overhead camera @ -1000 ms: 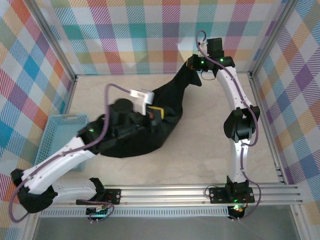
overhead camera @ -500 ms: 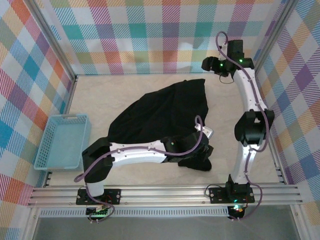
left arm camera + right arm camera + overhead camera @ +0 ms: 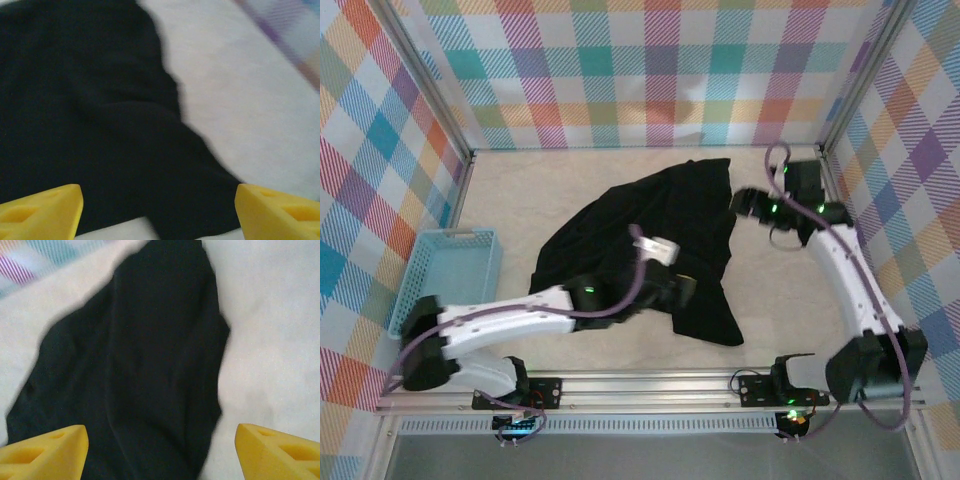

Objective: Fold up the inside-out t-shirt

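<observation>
Top view: the left arm reaches from the near-left base to the centre of the table. The left tool is over the near edge of the t-shirt. The right arm curves up the right side, with the right tool at the garment's right edge. The t-shirt lies spread out, black and creased.

Left wrist view: the left tool is spread wide above dark fabric.

Right wrist view: the right tool is spread likewise over the fabric.

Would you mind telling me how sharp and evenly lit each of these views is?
Top external: evenly lit and sharp except for the motion-blurred arms, though the black t-shirt shows almost no fold detail. Left wrist: blurred, the shirt's edge soft. Right wrist: likewise soft, the right gripper's yellow fingertips clearest.
</observation>
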